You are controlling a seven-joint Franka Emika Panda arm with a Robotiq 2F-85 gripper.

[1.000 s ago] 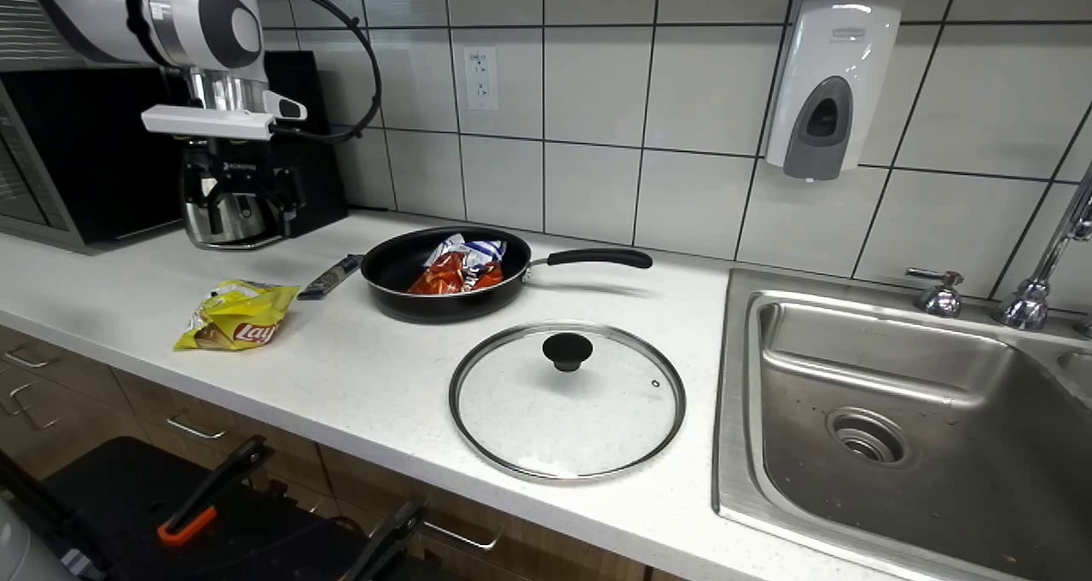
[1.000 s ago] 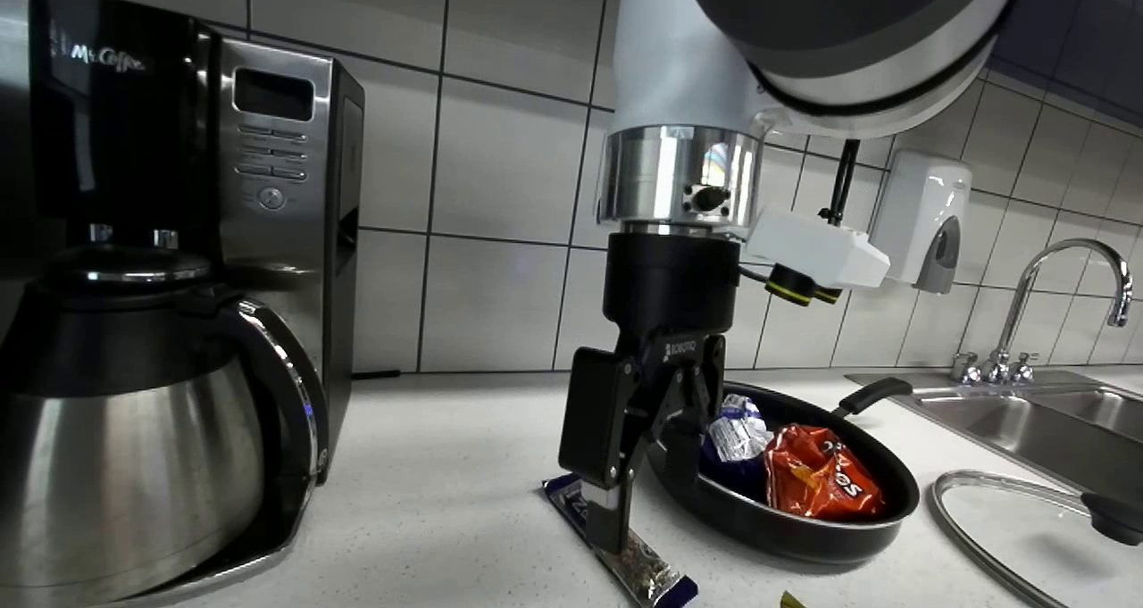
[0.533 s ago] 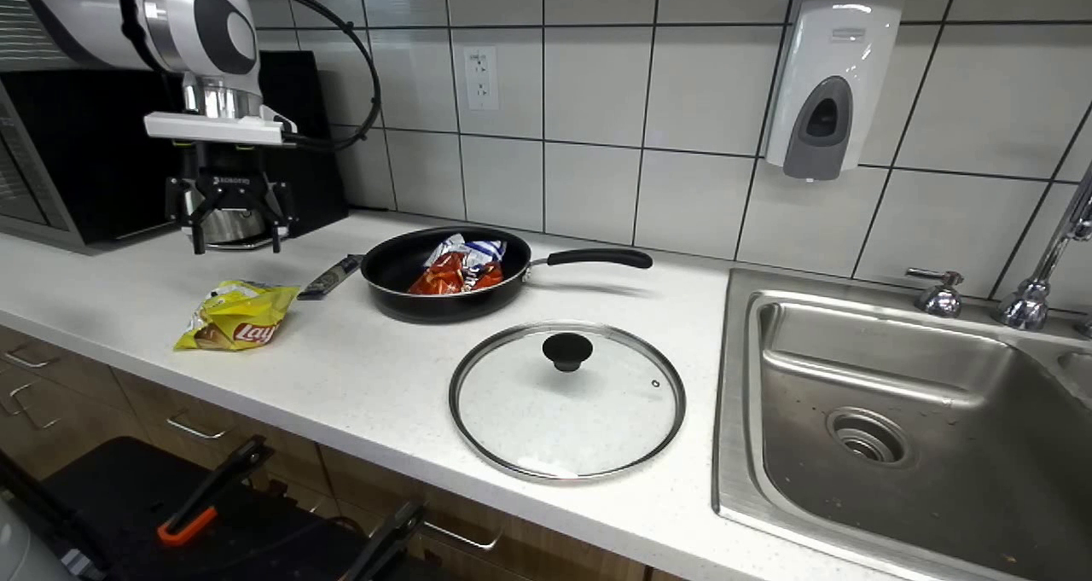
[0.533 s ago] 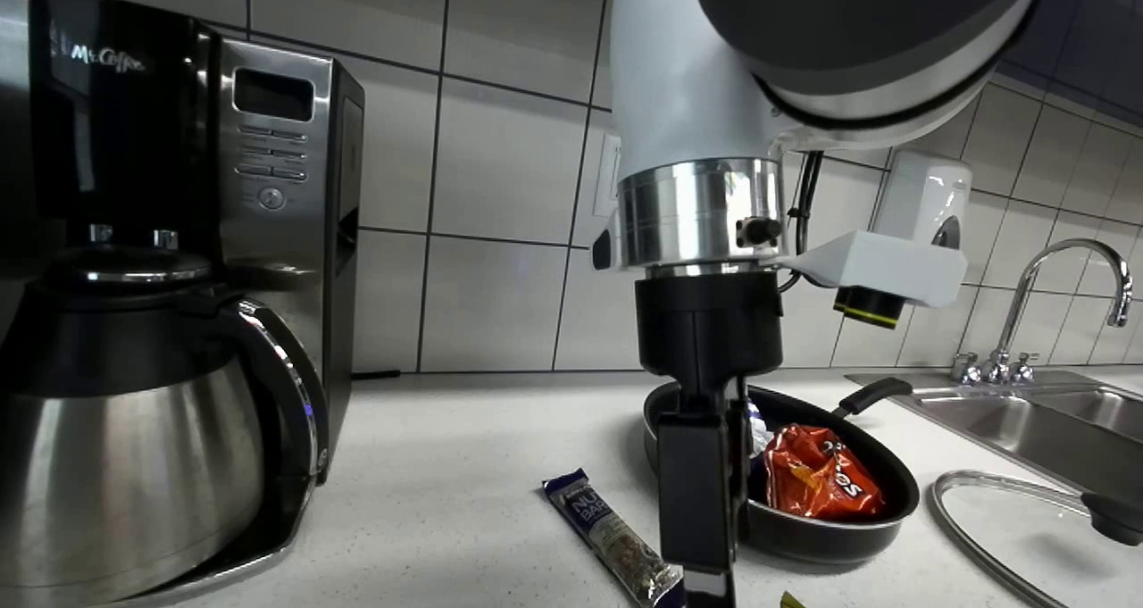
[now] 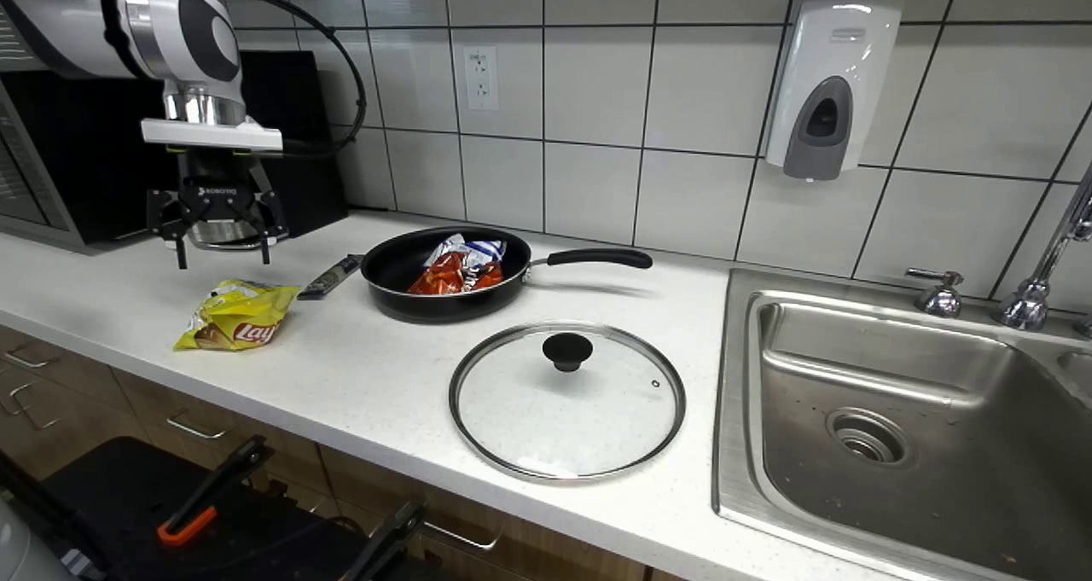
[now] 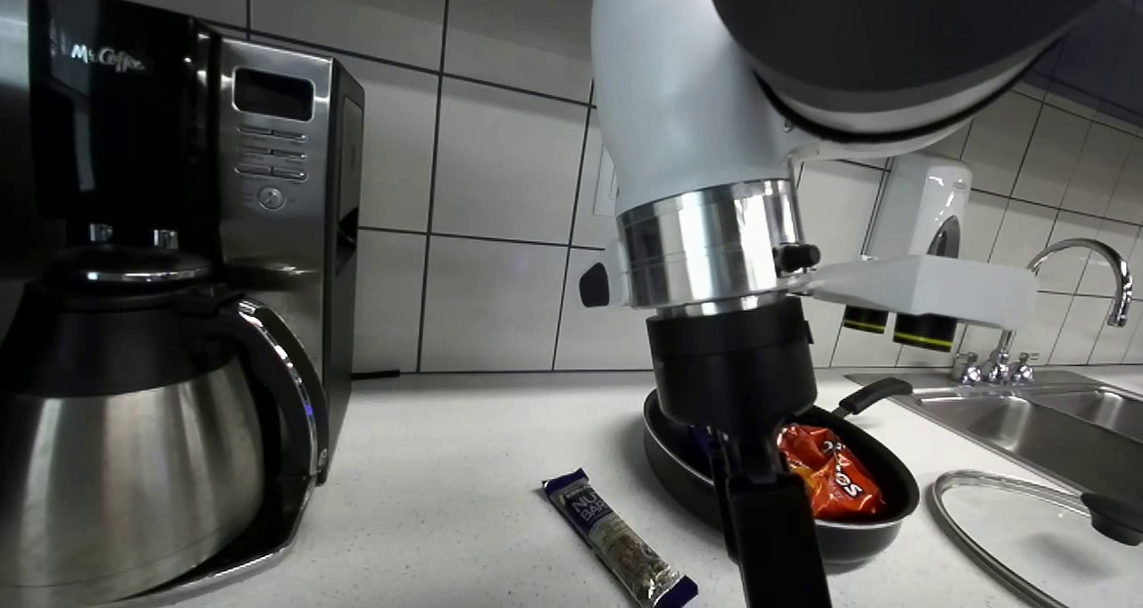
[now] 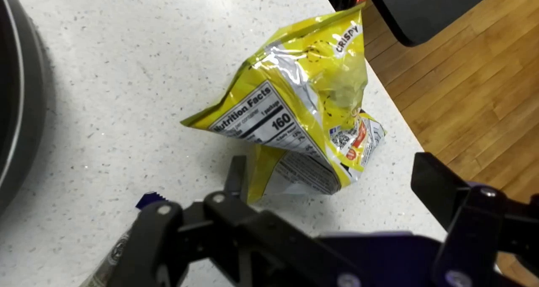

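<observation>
The pincer (image 5: 223,258) hangs above the counter (image 5: 358,368), fingers spread wide, and there's nothing between them! Down in front of it sits the yellow chip bag (image 7: 294,101), on the countertop near the front edge, with the nut bar (image 6: 616,537) lying close by and the black pan (image 5: 435,310) further along. In the wrist view a fingertip overlaps the bag's lower corner, but an exterior view puts them apart.

Now, how would it handle? A featherweight, surely: thin film, soft, quick to crinkle and give, and probably slippery where that sheen runs. The contents are likely brittle, so a hard squeeze on the belly could mean crumbs. The best hold looks to be the raised ridge along its top, where the film gathers; across the plump middle, only a gentle pinch.

And what a look! Bright yellow, crumpled into peaks and points, streaked with silvery glare. A pale nutrition panel slants across one face, "160" standing out bold, "CRISPY" sits by the far corner, and in an exterior view there's red lettering starting "Lay".
</observation>
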